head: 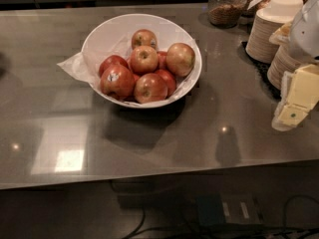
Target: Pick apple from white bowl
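A white bowl (97, 38) heaped with apples sits upper centre on a grey counter (164, 138), its paper liner (74, 65) spilling over the left rim. The apple (180, 59), paler and golden-tan, rides at the pile's right edge against the bowl's wall. The gripper (295, 101) hangs at the frame's right edge, well apart from the bowl and holding nothing; it stands fully open. The fruit looks firm, fairly heavy and smooth-skinned, so likely slippery; a hold across its widest part, from above, seems safest.
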You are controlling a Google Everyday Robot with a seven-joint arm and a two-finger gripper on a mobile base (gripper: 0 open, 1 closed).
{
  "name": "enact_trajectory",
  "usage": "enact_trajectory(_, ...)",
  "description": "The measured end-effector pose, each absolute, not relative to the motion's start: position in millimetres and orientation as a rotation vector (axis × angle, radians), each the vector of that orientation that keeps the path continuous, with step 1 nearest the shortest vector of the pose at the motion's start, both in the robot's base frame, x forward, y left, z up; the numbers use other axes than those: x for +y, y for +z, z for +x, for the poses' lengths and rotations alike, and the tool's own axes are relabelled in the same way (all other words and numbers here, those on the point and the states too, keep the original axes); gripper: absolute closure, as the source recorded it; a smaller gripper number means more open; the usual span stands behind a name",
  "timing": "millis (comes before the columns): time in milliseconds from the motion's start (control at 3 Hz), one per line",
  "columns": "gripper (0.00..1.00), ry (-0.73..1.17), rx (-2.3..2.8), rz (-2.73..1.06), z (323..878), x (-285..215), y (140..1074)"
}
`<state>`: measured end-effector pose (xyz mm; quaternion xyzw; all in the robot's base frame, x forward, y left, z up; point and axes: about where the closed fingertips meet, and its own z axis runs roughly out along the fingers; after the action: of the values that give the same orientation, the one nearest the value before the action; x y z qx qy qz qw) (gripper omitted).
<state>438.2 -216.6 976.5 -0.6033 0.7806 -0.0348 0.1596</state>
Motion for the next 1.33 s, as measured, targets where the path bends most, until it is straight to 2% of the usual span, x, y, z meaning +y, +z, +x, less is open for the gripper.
enact_trajectory(667,0.0,-0.096,2.207,-1.718,443.8,-211.7,976.3)
enact_trajectory(1333,0.0,0.0,1.985,-1.79,493.5,-149.8,964.6)
